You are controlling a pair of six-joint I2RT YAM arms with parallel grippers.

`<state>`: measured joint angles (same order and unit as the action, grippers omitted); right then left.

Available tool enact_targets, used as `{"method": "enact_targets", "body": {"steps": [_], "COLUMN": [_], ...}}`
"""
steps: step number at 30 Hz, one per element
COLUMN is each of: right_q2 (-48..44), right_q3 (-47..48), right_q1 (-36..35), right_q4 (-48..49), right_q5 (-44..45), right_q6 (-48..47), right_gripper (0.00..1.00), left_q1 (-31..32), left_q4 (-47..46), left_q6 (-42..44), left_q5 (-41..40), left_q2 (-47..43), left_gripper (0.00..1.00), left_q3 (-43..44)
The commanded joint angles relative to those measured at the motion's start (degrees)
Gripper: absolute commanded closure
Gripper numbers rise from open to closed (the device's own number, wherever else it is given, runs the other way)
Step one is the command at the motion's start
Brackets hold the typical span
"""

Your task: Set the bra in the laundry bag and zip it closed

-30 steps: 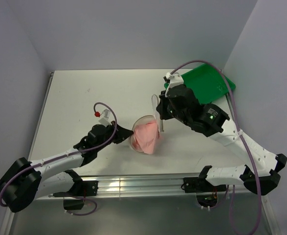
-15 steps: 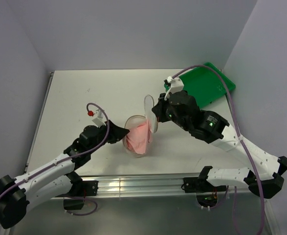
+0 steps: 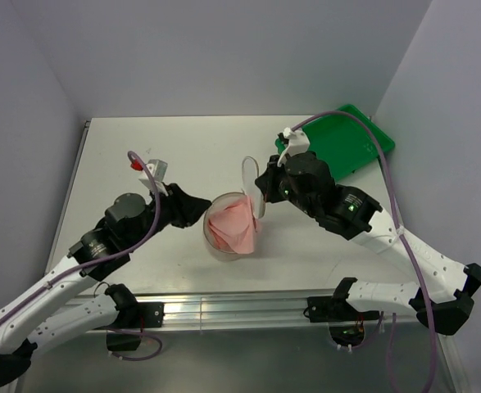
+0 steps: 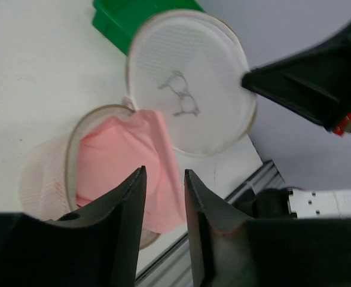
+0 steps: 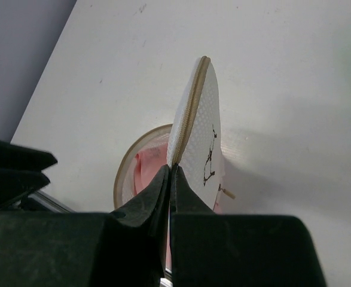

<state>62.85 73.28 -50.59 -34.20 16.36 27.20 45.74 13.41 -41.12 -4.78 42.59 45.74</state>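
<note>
The laundry bag lies open mid-table; its lower half (image 3: 211, 237) rests on the table and its lid half (image 3: 249, 182) stands upright. The pink bra (image 3: 232, 225) sits in the lower half, one fold draping over the near rim. My right gripper (image 3: 261, 191) is shut on the lid's zip rim (image 5: 187, 119) and holds it up. My left gripper (image 3: 202, 210) is open and empty, hovering just left of the bag. In the left wrist view its fingers (image 4: 130, 203) frame the bra (image 4: 118, 161) below the lid (image 4: 190, 89).
A green tray (image 3: 347, 143) stands at the back right, behind the right arm; it also shows in the left wrist view (image 4: 133, 15). The table's near edge with its metal rail (image 3: 240, 307) runs close below the bag.
The right gripper kept the lid upright over the bag. The left arm rose and drew back up-left. The bag and bra shifted slightly left.
</note>
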Motion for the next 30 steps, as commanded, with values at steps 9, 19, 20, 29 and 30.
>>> {"method": "enact_targets", "body": {"steps": [9, 19, 20, 29, 30], "right_q2": [-1.41, -2.99, -3.43, -5.45, -5.54], "right_q3": [-1.55, -3.31, -3.40, -3.93, -4.10], "right_q1": [0.84, 1.19, 1.19, 1.28, 1.28], "right_q4": [5.10, 6.51, 6.51, 6.77, 6.77], "right_q5": [-0.54, -1.33, -1.33, -1.95, -1.86], "right_q6": [0.75, 1.36, 1.45, 1.63, 1.63], "right_gripper": [1.00, 1.00, 1.00, 1.00, 1.00], "left_q1": [18.86, 22.38, 22.38, 22.38, 22.38], "left_q4": [0.57, -4.26, -4.88, -8.13, -8.22], "left_q6": [3.42, 2.72, 2.63, 2.89, 2.80], "left_q5": [-11.12, -16.76, -16.50, -16.67, -17.28], "left_q2": [17.34, 27.89, 28.42, 33.44, 33.52], "left_gripper": [0.46, 0.46, 0.46, 0.57, 0.67], "left_q3": [8.22, 8.32, 8.23, 8.93, 8.67]}}
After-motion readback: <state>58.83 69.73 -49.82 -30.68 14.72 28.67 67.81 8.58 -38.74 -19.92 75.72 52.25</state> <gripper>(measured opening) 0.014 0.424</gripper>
